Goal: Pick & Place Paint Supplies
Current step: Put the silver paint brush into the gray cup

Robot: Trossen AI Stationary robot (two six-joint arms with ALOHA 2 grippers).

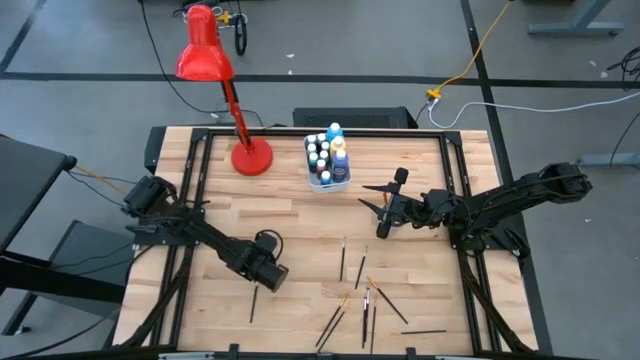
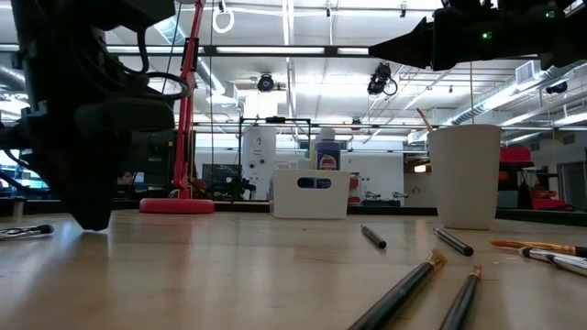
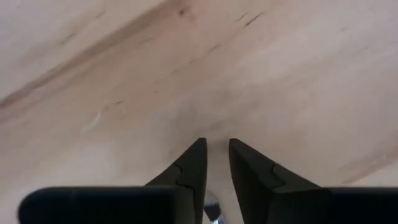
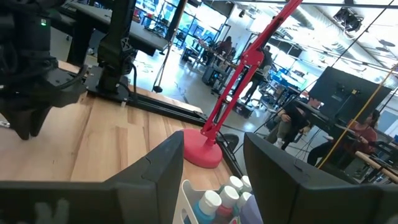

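1. L arm reaches in from the table's (image 1: pixel 300 215) left edge. The left gripper (image 1: pixel 272 278) is down at the wood at front-left of centre. From its wrist cam, the fingers (image 3: pixel 193 165) stand a narrow slit apart w/ tips bare on the boards. A silvery bit shows low in the gap, and a clamp on it can't be made out.
2. Nearest task item is a dark-handled paintbrush (image 1: pixel 253 300), flat on the wood just beside that gripper at about 7 o'clock. Contact between them is unclear from overhead.
3. The red desk lamp (image 1: pixel 205 60) has its base at the rear, about 12 o'clock from the L gripper and well apart from it.
4. The white tub (image 1: pixel 328 182) sits rear-centre, just beside the lamp base at its 3 o'clock. White-capped paint bottles (image 1: pixel 325 155) stand upright inside it, incl. blue and teal ones.
5. The loose brushes (image 1: pixel 365 298) are scattered front-centre. They lie at 3 to 4 o'clock from the L gripper, and at 6 to 7 o'clock from the R one. Two lie near-parallel at mid-table, the rest fan out toward the front edge, some crossing.
6. R arm comes in from the right edge. The right gripper (image 1: pixel 383 207) hangs above the table w/ fingers (image 4: pixel 155 171) part open and nothing between them. The tub and bottles are near, at about 10 o'clock from it.
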